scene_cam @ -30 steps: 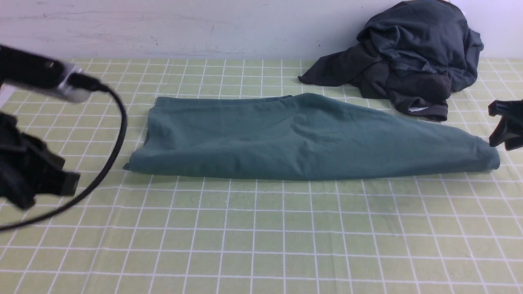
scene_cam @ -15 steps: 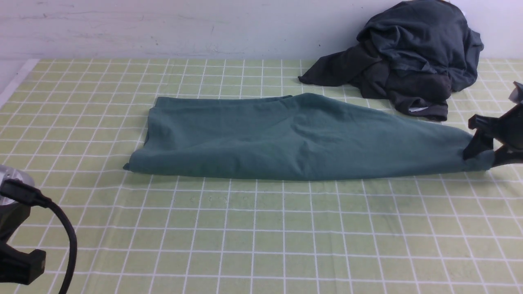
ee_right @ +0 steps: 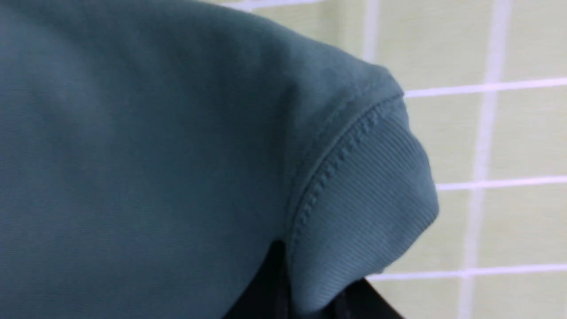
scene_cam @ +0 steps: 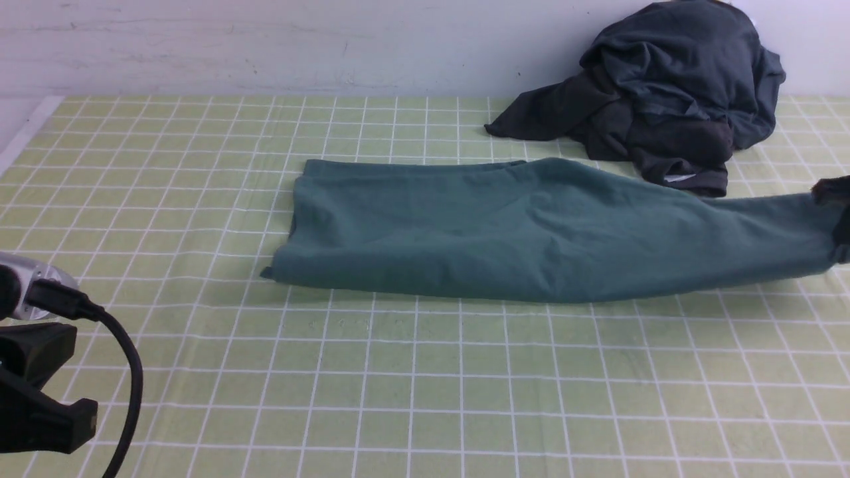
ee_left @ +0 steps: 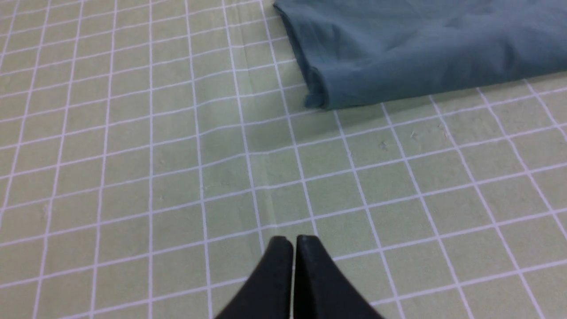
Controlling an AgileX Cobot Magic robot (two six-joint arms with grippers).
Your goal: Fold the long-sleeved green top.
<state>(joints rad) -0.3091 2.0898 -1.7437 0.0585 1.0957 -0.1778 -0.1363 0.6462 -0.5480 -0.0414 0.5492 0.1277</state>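
Mid-fold, I judged: my right jaws were clamped on the ribbed right end of the green long-sleeved top point(scene_cam: 505, 232), holding that end slightly raised off the desk point(scene_cam: 425, 385). Next, it needed carrying over onto the left end. My left jaws were closed and empty at front-left. The top lay across mid-desk, a long, smooth teal band.

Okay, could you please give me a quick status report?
Left gripper shut, empty, over the mat. Right gripper shut on the green top at its ribbed end, far right. Dark clothes pile close behind the top.
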